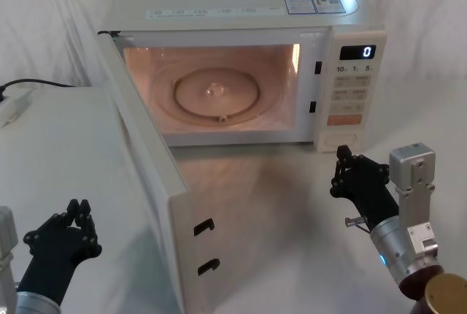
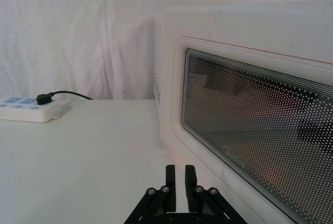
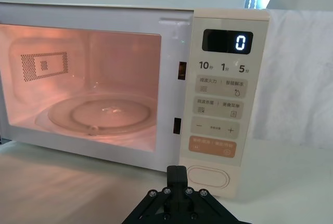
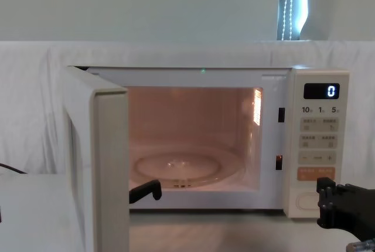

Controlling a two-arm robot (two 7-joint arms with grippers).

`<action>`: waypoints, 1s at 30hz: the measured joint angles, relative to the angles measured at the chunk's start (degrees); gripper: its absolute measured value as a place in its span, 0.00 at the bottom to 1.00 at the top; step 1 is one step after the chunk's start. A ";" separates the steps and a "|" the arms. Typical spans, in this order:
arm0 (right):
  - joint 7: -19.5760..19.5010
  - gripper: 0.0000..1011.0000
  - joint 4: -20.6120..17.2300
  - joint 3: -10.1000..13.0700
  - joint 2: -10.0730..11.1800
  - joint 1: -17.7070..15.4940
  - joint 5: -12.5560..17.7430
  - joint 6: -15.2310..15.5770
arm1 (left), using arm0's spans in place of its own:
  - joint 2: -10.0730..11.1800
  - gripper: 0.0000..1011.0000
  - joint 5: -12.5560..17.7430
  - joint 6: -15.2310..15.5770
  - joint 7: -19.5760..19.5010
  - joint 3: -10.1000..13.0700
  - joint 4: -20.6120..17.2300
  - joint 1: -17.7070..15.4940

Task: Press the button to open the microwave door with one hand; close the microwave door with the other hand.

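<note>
The cream microwave stands at the back with its microwave door [image 1: 142, 150] swung wide open toward my left, cavity lit and glass turntable [image 1: 215, 95] bare. In the left wrist view the door's mesh window [image 2: 260, 130] faces my left gripper [image 2: 180, 174], which is slightly open with nothing in it, a short way off the door's outer face. That left gripper [image 1: 79, 207] sits low at the near left. The button [image 3: 208, 177] lies at the bottom of the control strip. My right gripper [image 3: 176, 171] is shut and empty, just in front of the button [image 1: 340, 139] and apart from it.
A white power strip [image 2: 31, 109] with a black plug lies on the table at the far left. The open door's edge [image 4: 108, 164] juts toward me between the two arms. An orange key [image 3: 212, 147] sits above the button. White cloth covers the backdrop.
</note>
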 joint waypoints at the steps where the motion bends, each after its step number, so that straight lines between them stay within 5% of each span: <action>1: 0.00 0.00 0.00 0.00 0.00 0.00 0.00 0.00 | 0.00 0.10 0.00 0.00 0.00 0.00 0.00 0.00; 5: 0.00 0.00 0.00 0.00 0.00 0.00 0.00 0.00 | 0.00 0.00 0.00 0.00 0.00 0.00 0.00 0.00; 13: 0.00 0.00 0.00 0.00 0.00 0.00 0.00 0.00 | -0.04 0.00 0.11 -0.13 -0.04 -0.04 0.00 0.01; 20: 0.00 0.00 0.00 0.00 0.00 0.00 0.00 0.00 | -0.41 0.00 2.22 -3.80 -1.27 -0.48 -0.57 0.53; 30: 0.00 0.00 0.00 0.00 0.00 0.00 0.00 0.00 | -1.14 0.00 2.38 -5.51 -4.22 -1.86 -4.89 1.21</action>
